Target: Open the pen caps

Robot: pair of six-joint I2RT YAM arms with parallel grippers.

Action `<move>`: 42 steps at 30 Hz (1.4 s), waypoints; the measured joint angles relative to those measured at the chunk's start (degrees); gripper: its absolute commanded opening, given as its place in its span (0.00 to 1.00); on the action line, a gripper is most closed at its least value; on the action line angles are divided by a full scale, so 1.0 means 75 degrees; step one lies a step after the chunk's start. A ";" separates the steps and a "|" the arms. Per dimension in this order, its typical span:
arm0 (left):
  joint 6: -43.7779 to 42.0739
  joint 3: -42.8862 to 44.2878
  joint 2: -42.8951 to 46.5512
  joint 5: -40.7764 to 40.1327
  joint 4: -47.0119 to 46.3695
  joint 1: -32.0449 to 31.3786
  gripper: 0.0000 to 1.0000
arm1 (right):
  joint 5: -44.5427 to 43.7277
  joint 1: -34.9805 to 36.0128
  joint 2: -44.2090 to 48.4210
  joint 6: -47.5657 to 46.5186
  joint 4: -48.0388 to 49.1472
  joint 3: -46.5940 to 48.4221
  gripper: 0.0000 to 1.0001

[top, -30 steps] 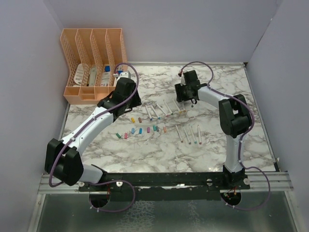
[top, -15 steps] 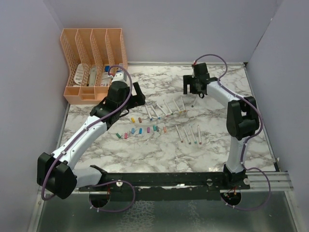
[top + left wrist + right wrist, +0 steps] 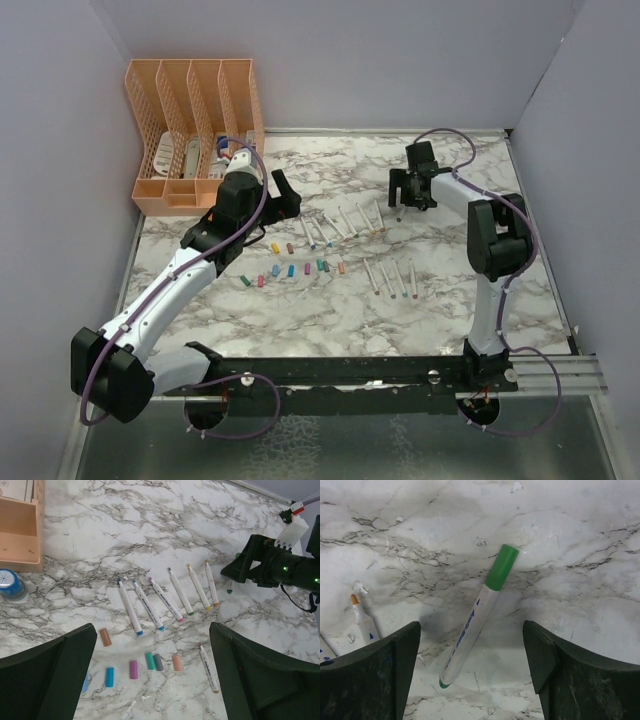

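Loose pen caps [image 3: 133, 669] lie in a row near the tabletop's middle. One green cap [image 3: 501, 567] sits on its pen [image 3: 468, 632] nearer the far-right corner. Uncapped pens [image 3: 175, 591] lie side by side just beyond the loose caps. The right gripper [image 3: 408, 195] hangs over the capped pen with its fingers spread either side, clear of it. The left gripper [image 3: 284, 194] hangs above the caps, jaws wide apart. An orange organizer [image 3: 190, 130] stands at the far-left corner.

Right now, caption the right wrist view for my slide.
Open right end effector above a capped green marker pen lying on the marble table.
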State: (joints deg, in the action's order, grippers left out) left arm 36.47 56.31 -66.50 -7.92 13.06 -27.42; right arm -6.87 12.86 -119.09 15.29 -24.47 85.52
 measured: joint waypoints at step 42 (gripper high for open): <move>0.1139 0.0568 -0.2320 0.2556 -0.2361 -0.0178 0.89 | 0.3051 -0.0003 0.4345 -0.0493 0.2605 -0.3404 0.02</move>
State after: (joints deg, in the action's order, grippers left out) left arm 45.01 60.58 -83.90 11.25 -4.64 -28.75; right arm 16.01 12.84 -86.50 11.60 -4.93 59.99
